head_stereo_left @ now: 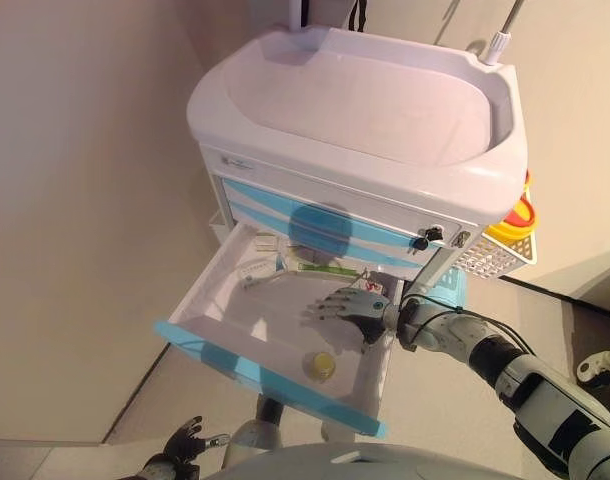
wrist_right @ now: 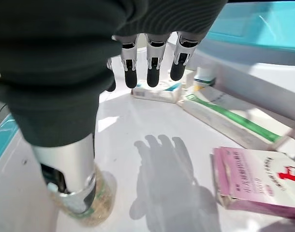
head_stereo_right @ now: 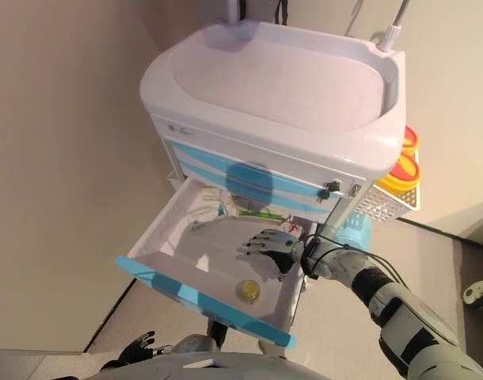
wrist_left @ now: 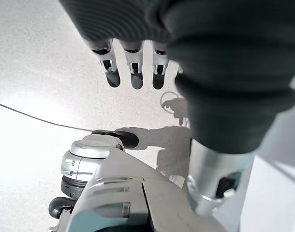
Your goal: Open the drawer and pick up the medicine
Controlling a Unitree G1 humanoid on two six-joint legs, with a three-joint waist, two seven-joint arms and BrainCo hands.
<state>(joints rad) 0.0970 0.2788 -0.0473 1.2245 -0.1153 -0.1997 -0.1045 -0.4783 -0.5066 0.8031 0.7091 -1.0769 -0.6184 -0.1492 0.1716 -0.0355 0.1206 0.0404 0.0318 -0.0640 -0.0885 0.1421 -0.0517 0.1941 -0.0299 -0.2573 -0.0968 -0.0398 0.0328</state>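
The white drawer [head_stereo_left: 210, 300] with a blue front stands pulled out of the medical cart [head_stereo_left: 355, 110]. Inside lie a pink-and-white medicine box [wrist_right: 256, 181], a long white box with a green stripe [wrist_right: 229, 116], a small white box [wrist_right: 154, 92] at the back, and a round yellow-capped jar [head_stereo_left: 321, 364] near the front. My right hand [head_stereo_left: 350, 306] hovers open over the drawer's middle, fingers straight, holding nothing; the jar sits under its thumb [wrist_right: 65, 169] in the right wrist view. My left hand [head_stereo_left: 180, 440] hangs low beside the drawer, open and empty.
A white basket [head_stereo_left: 495, 255] with yellow containers hangs on the cart's right side. A beige wall stands to the left. Two closed blue-striped drawers [head_stereo_left: 325, 215] sit above the open one. Light floor lies below the drawer.
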